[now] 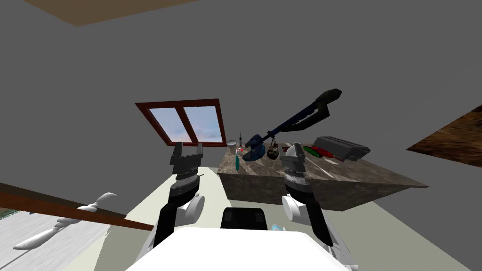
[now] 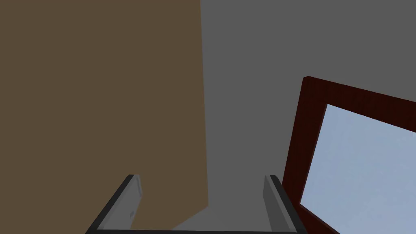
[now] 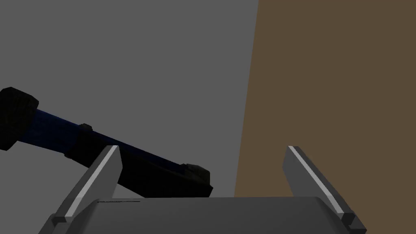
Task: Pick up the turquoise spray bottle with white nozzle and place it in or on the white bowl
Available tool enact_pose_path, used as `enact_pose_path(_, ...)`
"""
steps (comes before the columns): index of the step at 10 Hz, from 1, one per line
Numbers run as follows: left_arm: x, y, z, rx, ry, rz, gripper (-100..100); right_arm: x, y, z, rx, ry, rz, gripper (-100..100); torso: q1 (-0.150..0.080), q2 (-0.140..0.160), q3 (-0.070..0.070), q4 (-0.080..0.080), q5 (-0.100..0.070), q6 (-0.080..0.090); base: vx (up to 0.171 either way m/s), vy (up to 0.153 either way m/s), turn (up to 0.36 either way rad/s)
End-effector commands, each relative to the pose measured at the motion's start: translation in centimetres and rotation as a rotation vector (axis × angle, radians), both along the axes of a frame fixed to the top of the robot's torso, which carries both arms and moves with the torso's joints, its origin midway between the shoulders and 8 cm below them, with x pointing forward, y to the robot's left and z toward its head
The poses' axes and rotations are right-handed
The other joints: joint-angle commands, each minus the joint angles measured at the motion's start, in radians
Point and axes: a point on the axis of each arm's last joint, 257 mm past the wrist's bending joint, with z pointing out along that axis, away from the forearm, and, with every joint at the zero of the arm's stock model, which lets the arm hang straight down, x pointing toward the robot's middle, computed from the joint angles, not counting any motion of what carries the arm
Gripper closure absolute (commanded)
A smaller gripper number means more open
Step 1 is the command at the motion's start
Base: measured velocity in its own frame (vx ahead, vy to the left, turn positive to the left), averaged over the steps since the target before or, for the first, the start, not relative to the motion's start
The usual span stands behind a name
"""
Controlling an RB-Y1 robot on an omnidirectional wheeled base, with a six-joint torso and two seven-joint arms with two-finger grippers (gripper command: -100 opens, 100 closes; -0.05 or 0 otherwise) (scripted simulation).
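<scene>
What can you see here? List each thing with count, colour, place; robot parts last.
spray bottle: one, turquoise, table's left end.
bowl: one, whitish, behind the spray bottle.
long-handled tool: one, blue and black, mid-table, slanting up.
boxy appliance: one, dark grey, table's right side.
discs: two or three, red and green, beside the boxy appliance.
table: one, dark marbled top.
window: one, dark red frame, grey wall.
left gripper: one, grey, open, before the window.
right gripper: one, grey, open, near the long-handled tool.

spray bottle: nozzle too small to tell | window: wholly in view
</scene>
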Motion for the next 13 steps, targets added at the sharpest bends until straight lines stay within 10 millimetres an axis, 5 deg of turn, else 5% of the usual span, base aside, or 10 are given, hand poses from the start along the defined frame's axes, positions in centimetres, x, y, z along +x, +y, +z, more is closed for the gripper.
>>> enact_pose_path(1, 0.5, -0.1, -0.5, 0.019, 0.022, -0.019, -100, 0.0, 0.0, 0.0, 0.000, 0.000, 0.000, 0, 0.000, 0.000, 0.000, 0.000, 0.000, 0.000, -0.017, -0.017, -0.037)
enact_pose_path(7, 3.8, 1.8, -3.7, 0.024, 0.167, -0.079, -100, 0.0, 0.0, 0.0, 0.000, 0.000, 0.000, 0, -0.004, 0.005, 0.003, 0.001, -0.001, 0.000, -0.064, -0.055, -0.065)
enact_pose_path(13, 7.3, 6.5, -7.5, -0.079, 0.328, -0.092, -100, 0.0, 0.0, 0.0, 0.000, 0.000, 0.000, 0, -0.004, 0.005, 0.003, 0.001, -0.001, 0.000, -0.067, -0.070, -0.084)
